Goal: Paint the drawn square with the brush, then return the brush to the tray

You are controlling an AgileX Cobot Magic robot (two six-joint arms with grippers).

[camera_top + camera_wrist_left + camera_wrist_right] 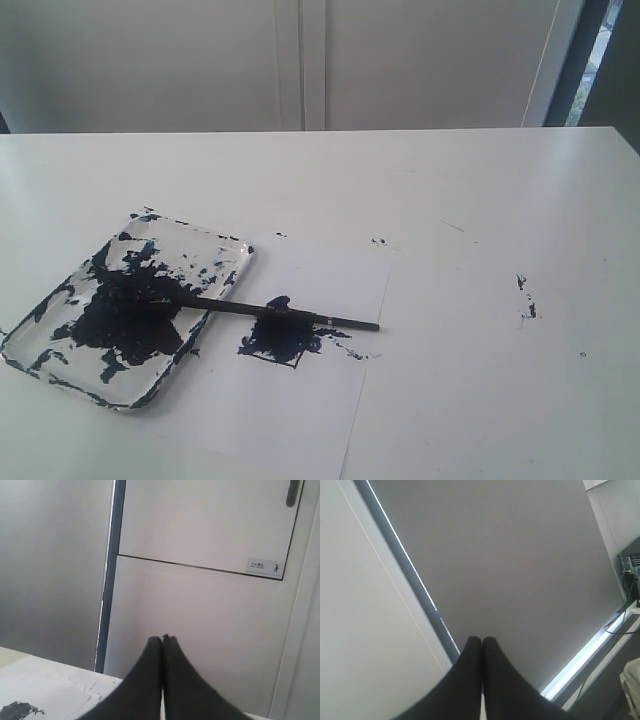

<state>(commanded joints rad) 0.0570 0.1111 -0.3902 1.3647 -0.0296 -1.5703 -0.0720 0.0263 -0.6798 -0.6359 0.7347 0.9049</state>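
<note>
Nearest, a flat white paper sheet (300, 400) lies on the white table (480, 220). On it the drawn square (282, 343) is already filled with dark blue paint, ragged at the edges. At 9 o'clock of it sits the shallow clear plastic tray (190, 250), blotched blue-black. The long, thin black brush (262, 311) crosses the square's far edge. One end rests in the tray's paint, and the other points to 3 o'clock over the paper.

The brush looks only half home, so I judge the return is what remains. Out of the exterior view, the left gripper (162, 639) and the right gripper (482, 640), both black and two-fingered, face walls. Each has its fingers pressed together on nothing.

To do it well:
- Open one claw first.
- Take the bare shaft near its 3 o'clock end, clear of the wet square.
- Lift before carrying toward 9 o'clock.
- Lay the whole length inside the rim.
</note>
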